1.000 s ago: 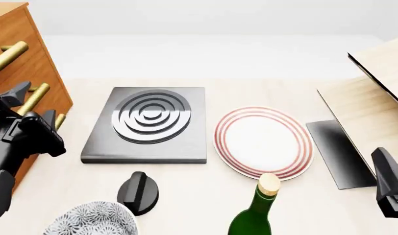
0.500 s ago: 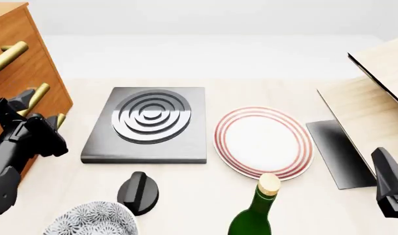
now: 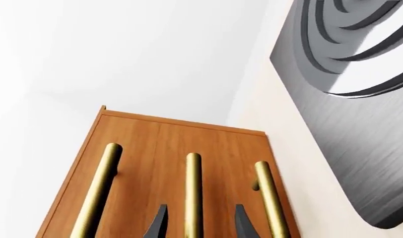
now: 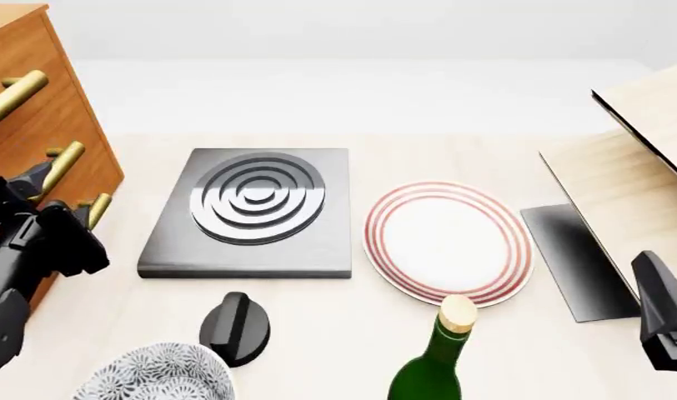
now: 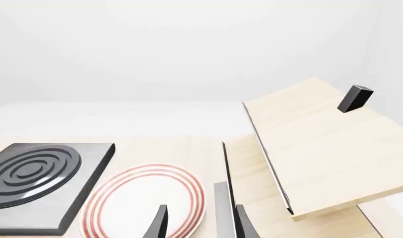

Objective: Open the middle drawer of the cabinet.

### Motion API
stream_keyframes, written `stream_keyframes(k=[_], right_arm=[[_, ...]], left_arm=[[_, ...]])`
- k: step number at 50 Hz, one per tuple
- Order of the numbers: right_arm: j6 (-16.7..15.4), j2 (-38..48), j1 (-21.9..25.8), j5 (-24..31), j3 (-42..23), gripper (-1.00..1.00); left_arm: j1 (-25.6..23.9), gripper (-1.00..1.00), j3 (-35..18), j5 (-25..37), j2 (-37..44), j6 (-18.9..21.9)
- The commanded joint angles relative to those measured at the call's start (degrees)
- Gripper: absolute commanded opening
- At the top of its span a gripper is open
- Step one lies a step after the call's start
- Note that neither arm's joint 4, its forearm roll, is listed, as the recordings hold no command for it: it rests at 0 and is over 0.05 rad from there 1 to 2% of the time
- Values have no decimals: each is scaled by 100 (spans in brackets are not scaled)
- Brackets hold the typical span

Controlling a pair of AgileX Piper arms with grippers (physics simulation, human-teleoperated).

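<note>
The cabinet [image 4: 32,108] stands at the table's far left, its three brass handles facing the arms, and the middle drawer [image 3: 215,163] sits flush with the other two. The left gripper [image 3: 194,224] is right at that front: in the left wrist view its two dark fingertips [image 3: 158,225] stand apart, one on each side of the middle handle [image 3: 193,193], with a sliver of wood visible between each tip and the bar (so it straddles the handle, not yet pinching it). The right gripper [image 5: 199,223] hangs spread and empty to the right of the red-rimmed plate [image 4: 448,242], near the pale wood box [image 4: 639,158]. A grey ringed slab [image 4: 253,210] lies between cabinet and plate.
</note>
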Motion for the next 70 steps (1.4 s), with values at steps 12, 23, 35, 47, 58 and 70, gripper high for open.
stream_keyframes(k=[12, 23, 35, 47, 58, 70], right_arm=[[-1, 0, 2, 0, 0, 100], [0, -1, 0, 0, 0, 100], [0, -1, 0, 0, 0, 100], [1, -2, 1, 0, 0, 100], [1, -1, 0, 0, 0, 100], [1, 0, 0, 0, 0, 100]], left_arm=[[209, 100, 98, 0, -8, 153], [255, 100, 68, 0, 114, 146], [377, 100, 118, 0, 78, 151], [527, 100, 225, 0, -1, 167], [397, 100, 129, 0, -60, 165], [-31, -100, -116, 0, -440, 104]])
